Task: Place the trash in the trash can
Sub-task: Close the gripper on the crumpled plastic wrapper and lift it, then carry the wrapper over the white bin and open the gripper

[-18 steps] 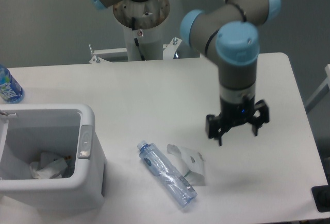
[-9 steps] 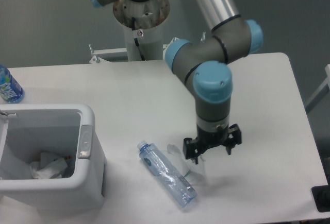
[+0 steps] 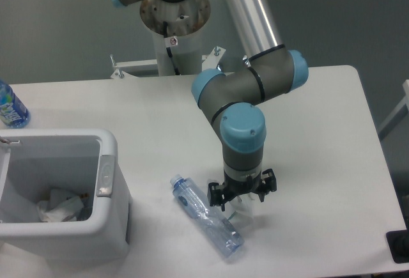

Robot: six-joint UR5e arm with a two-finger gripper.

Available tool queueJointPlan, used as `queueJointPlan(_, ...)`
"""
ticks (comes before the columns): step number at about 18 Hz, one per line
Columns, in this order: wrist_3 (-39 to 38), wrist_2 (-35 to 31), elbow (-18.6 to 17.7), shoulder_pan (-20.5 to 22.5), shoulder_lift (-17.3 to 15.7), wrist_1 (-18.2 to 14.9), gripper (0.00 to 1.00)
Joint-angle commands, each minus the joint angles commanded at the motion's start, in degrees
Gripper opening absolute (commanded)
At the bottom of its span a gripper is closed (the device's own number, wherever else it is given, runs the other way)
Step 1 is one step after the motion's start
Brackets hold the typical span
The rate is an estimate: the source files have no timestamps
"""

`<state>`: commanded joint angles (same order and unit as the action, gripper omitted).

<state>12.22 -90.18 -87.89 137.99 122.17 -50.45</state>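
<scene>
White tabletop [image 3: 160, 118] against grey floor. Your gripper [image 3: 241, 196] points straight down with its jaws spread, apparently empty, directly over the paper scrap [image 3: 246, 213], which it mostly hides. The clear bottle [image 3: 206, 215] lies flat just left of the jaws. The bin [image 3: 105, 163] sits well to their left, mouth up to receive drops.

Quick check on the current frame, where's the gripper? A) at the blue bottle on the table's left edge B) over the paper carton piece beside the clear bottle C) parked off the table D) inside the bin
B: the gripper hangs with fingers spread over the white carton piece, just right of the lying clear bottle, well away from the bin.
</scene>
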Motion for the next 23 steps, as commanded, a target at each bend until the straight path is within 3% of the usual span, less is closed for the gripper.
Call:
queueJointPlan(3,0.00,-1.22,-0.09,-0.09,0.09,0.00,0.59)
queueJointPlan(6,0.09,-2.46,-0.44,-0.09,0.00,-0.09,0.17)
queueJointPlan(8,0.79,-2.29,-1.32,0.00,-0.61,0.00,0.01)
queueJointPlan(12,1.05,-2.02,-1.67,2.01,-1.76,-0.44,0.00)
queueJointPlan(16,4.47,-1.32,-1.67,4.83,-5.00,-0.79,0.00)
queueJointPlan(19,3.96,8.57,2.88,8.95,-9.48,-0.35,0.00)
queueJointPlan(23,-1.56,22.12,8.77,13.35,-10.99,-0.18,0.00)
